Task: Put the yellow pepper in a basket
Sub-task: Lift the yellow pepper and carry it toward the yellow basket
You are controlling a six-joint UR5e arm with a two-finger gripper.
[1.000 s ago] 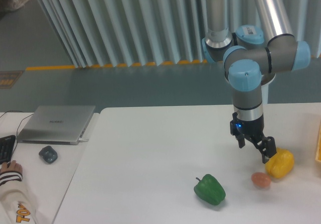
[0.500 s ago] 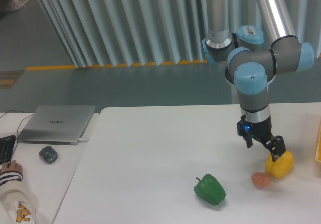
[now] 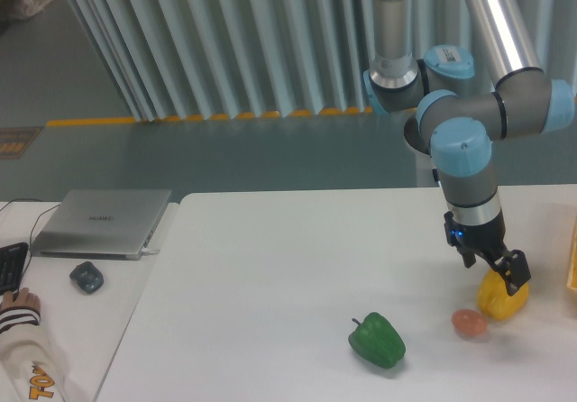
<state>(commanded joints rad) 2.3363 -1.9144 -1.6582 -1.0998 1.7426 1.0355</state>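
Observation:
The yellow pepper point(image 3: 499, 302) lies on the white table at the right, glossy and lumpy. My gripper point(image 3: 497, 268) hangs right over its top, fingers pointing down and still well above the pepper's upper side; I cannot tell whether they are open or shut. At the frame's right edge a narrow yellow-orange sliver of the basket point(image 3: 572, 258) shows, right of the pepper.
A small orange-brown egg-shaped thing point(image 3: 469, 323) sits just left of the yellow pepper. A green pepper point(image 3: 377, 340) lies further left near the front. On the left are a closed laptop point(image 3: 101, 223), a mouse point(image 3: 87, 277) and a person's hand point(image 3: 20, 309).
The gripper has moved right, from beside the pepper's left edge to directly above it. The pepper and the other things have stayed put.

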